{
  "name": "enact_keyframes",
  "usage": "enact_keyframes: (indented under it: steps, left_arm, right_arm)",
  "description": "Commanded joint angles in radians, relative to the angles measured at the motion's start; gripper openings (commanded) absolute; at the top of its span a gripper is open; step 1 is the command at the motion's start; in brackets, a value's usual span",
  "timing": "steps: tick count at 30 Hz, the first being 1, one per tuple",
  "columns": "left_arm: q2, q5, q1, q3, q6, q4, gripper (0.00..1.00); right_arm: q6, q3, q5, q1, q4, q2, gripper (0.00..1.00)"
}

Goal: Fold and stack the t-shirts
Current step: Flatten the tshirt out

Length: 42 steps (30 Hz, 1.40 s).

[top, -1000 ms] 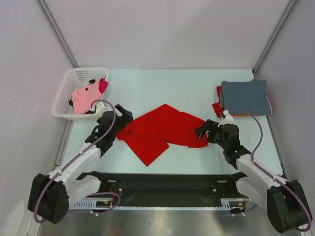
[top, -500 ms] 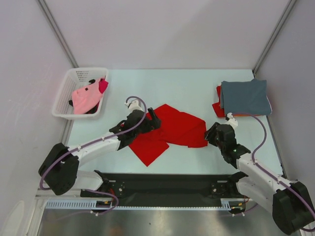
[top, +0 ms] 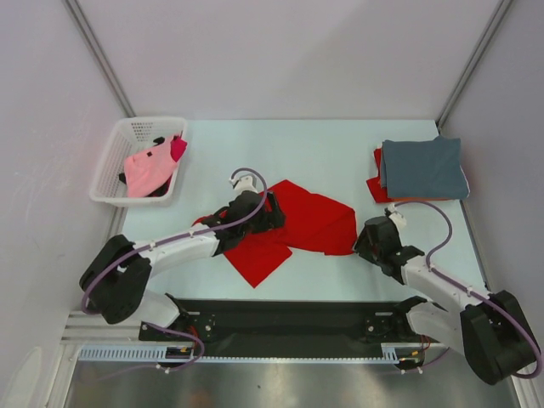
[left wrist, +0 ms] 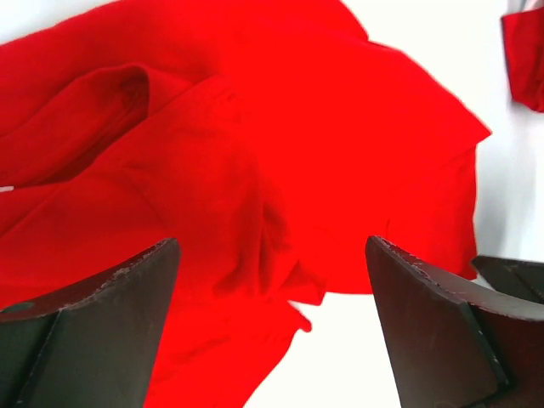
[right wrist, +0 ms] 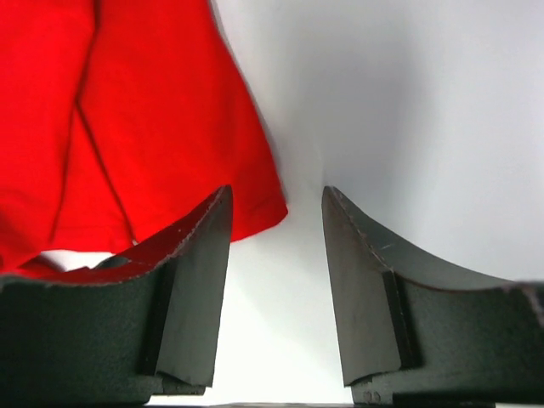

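Note:
A plain bright red t-shirt lies crumpled and partly folded at the table's middle. My left gripper is open wide and empty just above the shirt's middle; in the left wrist view red cloth fills the space between the fingers. My right gripper is open and empty at the shirt's right edge; in the right wrist view the shirt's corner reaches in between the fingertips, with bare table beside it. A folded grey-blue shirt tops a red and orange stack at the back right.
A white lattice basket stands at the back left and holds a pink shirt and a magenta one. Metal frame posts rise at the back corners. The arms' black base rail runs along the near edge.
My left gripper has swung right, from the shirt's left end to over its middle. My right gripper has come down at the shirt's right edge, toward the near right.

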Motion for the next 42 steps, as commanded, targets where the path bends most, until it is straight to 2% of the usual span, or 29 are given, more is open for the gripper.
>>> enact_keyframes:
  steps: [1,4,5,7,8,9,10,13,14,22,25,31,36,38,42]
  left_arm:
    - [-0.007,-0.007,-0.011,0.039,0.037,-0.034,0.96]
    - [-0.001,-0.008,-0.014,0.042,0.054,-0.051,0.96]
    - [0.004,-0.008,-0.015,0.049,0.064,-0.058,0.95]
    - [0.019,-0.010,-0.015,0.065,0.074,-0.078,0.93]
    - [0.034,-0.010,-0.017,0.082,0.080,-0.095,0.93]
    - [0.045,-0.011,-0.017,0.091,0.083,-0.103,0.92]
    - [0.054,-0.010,-0.018,0.098,0.085,-0.109,0.91]
    - [0.097,-0.008,-0.021,0.143,0.098,-0.146,0.91]
    - [0.128,-0.008,-0.021,0.175,0.107,-0.161,0.88]
    - [0.280,-0.284,-0.055,0.393,0.149,-0.425,0.84]
    - [0.333,-0.341,-0.054,0.468,0.169,-0.465,0.80]
    - [0.468,-0.366,-0.029,0.618,0.200,-0.554,0.74]
    - [0.539,-0.346,0.000,0.654,0.203,-0.565,0.70]
    - [0.551,-0.343,0.006,0.655,0.203,-0.565,0.61]
    - [0.506,-0.361,0.012,0.632,0.190,-0.563,0.26]
  right_arm:
    - [0.019,0.018,-0.026,0.005,0.044,0.052,0.51]
    - [-0.005,0.024,-0.072,0.010,0.091,0.109,0.45]
    - [-0.008,0.033,-0.069,0.010,0.087,0.121,0.36]
    - [-0.033,0.061,-0.061,0.010,0.058,0.135,0.25]
    - [-0.039,0.067,-0.046,0.010,0.047,0.131,0.12]
    - [-0.039,0.070,-0.037,0.010,0.030,0.117,0.04]
    - [-0.039,0.067,-0.036,0.008,0.034,0.105,0.01]
    - [-0.051,0.050,-0.049,0.010,0.045,0.048,0.00]
    - [-0.054,0.047,-0.049,0.010,0.042,0.024,0.00]
    - [-0.066,0.011,-0.053,0.008,0.044,-0.099,0.00]
    - [-0.069,-0.003,-0.047,0.008,0.042,-0.145,0.00]
    - [-0.077,-0.009,-0.049,0.008,0.025,-0.190,0.00]
    - [-0.077,-0.020,-0.049,0.008,0.024,-0.213,0.00]
    - [-0.079,-0.020,-0.046,0.007,0.021,-0.213,0.00]
    - [-0.077,-0.016,-0.030,0.005,0.013,-0.210,0.00]
